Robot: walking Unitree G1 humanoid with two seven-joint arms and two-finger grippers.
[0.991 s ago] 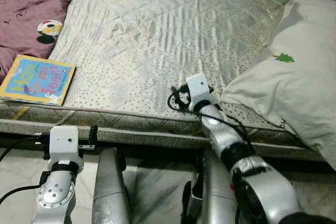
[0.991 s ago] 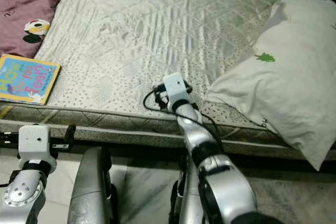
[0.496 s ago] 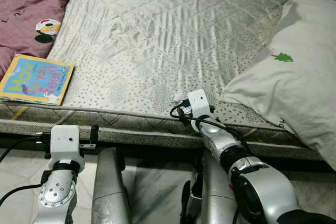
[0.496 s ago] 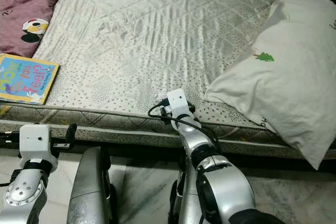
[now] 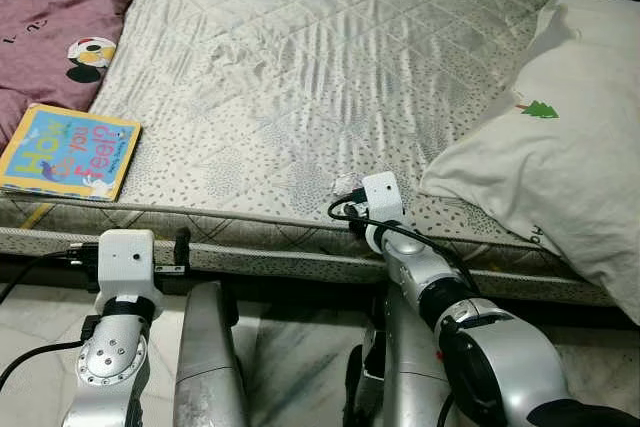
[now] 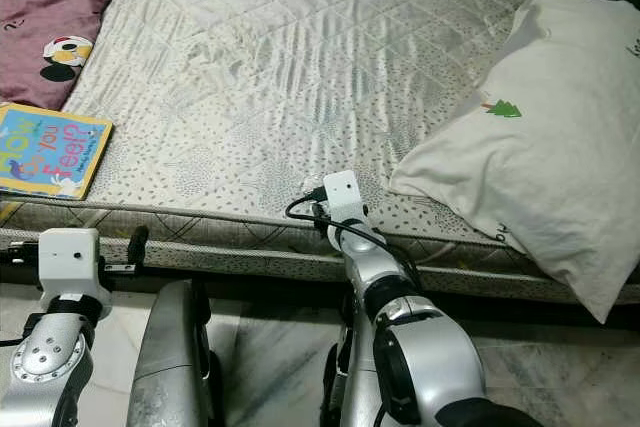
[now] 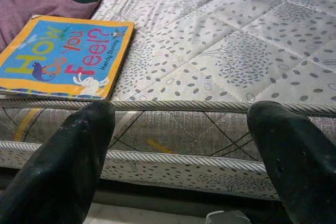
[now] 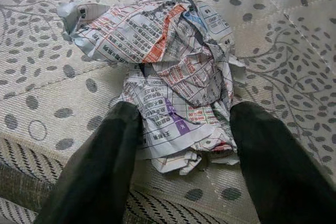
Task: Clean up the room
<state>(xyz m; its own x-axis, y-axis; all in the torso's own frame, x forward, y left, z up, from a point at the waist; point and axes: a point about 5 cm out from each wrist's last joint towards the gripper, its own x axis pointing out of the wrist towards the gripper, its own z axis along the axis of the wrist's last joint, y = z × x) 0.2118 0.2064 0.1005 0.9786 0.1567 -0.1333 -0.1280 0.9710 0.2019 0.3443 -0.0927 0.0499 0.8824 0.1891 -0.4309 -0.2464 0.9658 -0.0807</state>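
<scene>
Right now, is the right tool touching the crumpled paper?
Cannot tell. In the right wrist view the right tool straddles the crumpled paper, fingers overlapping its edges; contact unclear.

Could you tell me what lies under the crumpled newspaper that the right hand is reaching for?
The crumpled newspaper rests on the quilted mattress near its front edge, between the right hand's open fingers. Whatever lies beneath the paper is covered.

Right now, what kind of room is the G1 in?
Most likely a bedroom: a quilted mattress with a pillow, a maroon cartoon-print blanket, and a children's book at the edge.
</scene>
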